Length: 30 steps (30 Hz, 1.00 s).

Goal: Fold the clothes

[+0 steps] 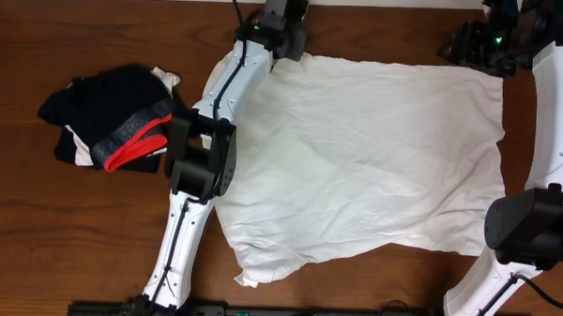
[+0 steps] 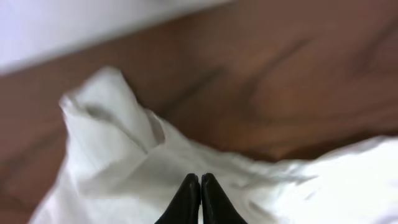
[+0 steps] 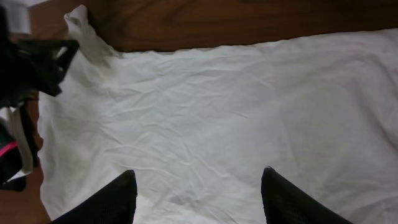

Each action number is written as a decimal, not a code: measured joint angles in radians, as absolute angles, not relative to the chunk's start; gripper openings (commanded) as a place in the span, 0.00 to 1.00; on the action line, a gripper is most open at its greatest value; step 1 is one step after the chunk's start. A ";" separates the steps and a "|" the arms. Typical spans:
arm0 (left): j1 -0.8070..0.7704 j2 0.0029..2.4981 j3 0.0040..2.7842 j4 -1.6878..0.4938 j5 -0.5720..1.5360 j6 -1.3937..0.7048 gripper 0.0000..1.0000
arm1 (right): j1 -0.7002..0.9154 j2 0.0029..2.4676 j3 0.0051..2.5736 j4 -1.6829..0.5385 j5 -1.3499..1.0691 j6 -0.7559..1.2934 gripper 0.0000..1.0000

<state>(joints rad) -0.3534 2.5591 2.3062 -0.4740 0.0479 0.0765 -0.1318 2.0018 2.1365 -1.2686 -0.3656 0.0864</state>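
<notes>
The clothes, a large white T-shirt (image 1: 366, 161), lie spread flat and wrinkled on the wooden table; no lettering shows. My left gripper (image 1: 287, 51) is at the shirt's far left corner. In the left wrist view its black fingertips (image 2: 200, 177) are pressed together above bunched white cloth (image 2: 124, 162), and a peak of fabric stands up to the left. My right gripper (image 1: 475, 50) hangs over the far right corner. In the right wrist view its fingers (image 3: 198, 177) stand wide apart above the flat shirt (image 3: 236, 106), holding nothing.
A heap of black garments with a grey-and-red band (image 1: 114, 124) lies on the left of the table (image 1: 72, 244), close to the left arm's elbow (image 1: 202, 160). The right arm's elbow stands beside the shirt's near right corner.
</notes>
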 measured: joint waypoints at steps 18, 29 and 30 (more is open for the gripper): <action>-0.405 2.532 2.306 -0.458 0.020 0.076 0.48 | -0.129 2.002 2.136 -1.269 -0.366 0.086 0.63; -0.383 2.532 2.306 -0.660 0.005 0.050 0.53 | -0.121 2.002 2.136 -1.270 -0.359 0.086 0.69; -0.383 2.532 2.306 -0.698 0.005 0.048 0.53 | -0.120 2.002 2.133 -1.271 -0.353 0.086 0.69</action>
